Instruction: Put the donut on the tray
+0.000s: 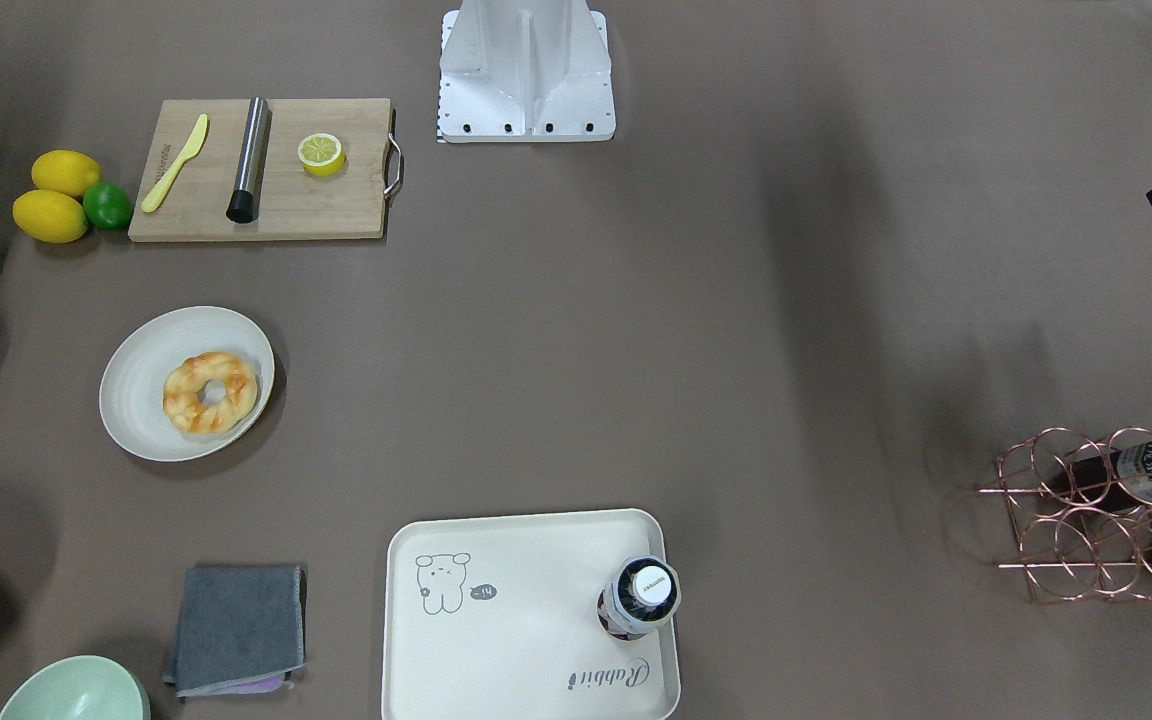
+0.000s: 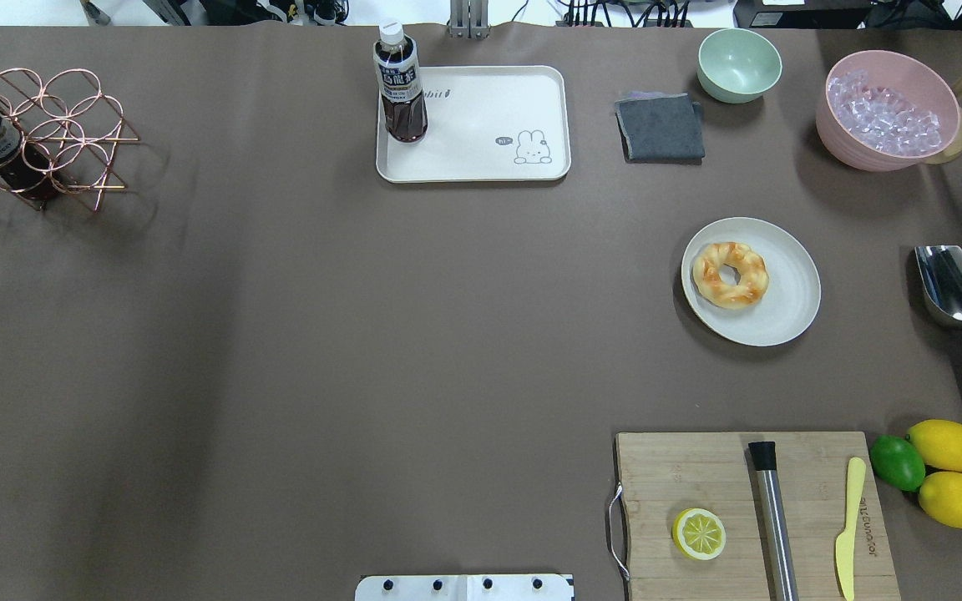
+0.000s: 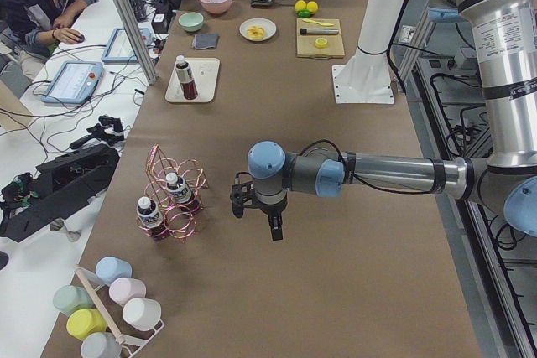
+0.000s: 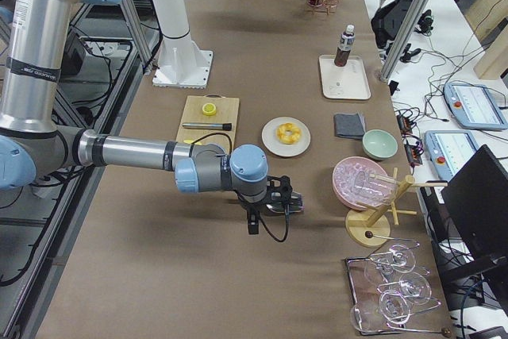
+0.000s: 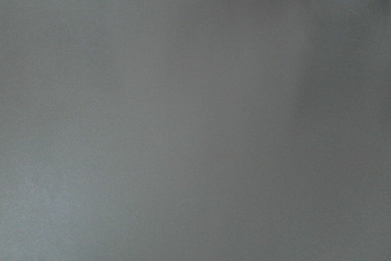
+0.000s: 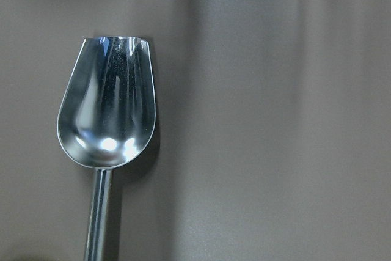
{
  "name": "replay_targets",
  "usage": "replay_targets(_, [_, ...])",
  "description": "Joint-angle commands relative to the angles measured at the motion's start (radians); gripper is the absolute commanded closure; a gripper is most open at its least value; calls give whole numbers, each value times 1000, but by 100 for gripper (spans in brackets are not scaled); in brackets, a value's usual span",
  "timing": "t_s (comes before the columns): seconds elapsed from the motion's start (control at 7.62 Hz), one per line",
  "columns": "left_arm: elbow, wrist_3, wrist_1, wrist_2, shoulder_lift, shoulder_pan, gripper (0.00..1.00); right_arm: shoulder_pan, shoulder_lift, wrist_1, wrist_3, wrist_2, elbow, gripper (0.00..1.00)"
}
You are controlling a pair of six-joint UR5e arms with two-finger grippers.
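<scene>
Seen from overhead, the donut (image 2: 730, 274) lies on a round plate (image 2: 790, 310) at 3 o'clock. Open worktop (image 2: 322, 334) separates it from the tray (image 2: 481, 117) at the 12 o'clock edge. A bottle (image 2: 400, 83) stands at the tray's 9 o'clock end. I cannot tell whether the left end effector (image 3: 256, 215) or the right end effector (image 4: 284, 198) is apart or together.

The plain grey-brown table covering (image 5: 195, 114) fills the whole frame, flat and soft in focus. It is a shade lighter toward the lower left, with a darker shadow at the upper right corner.
</scene>
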Motion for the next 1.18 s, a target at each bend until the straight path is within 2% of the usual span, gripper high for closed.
replay_targets(0.0, [0,0,0,0,0,0,2,0,-2,0,-1,0,0,0])
replay_targets(1.05, [2,-2,0,0,-8,2,2,5,-14,0,5,-5,-5,0])
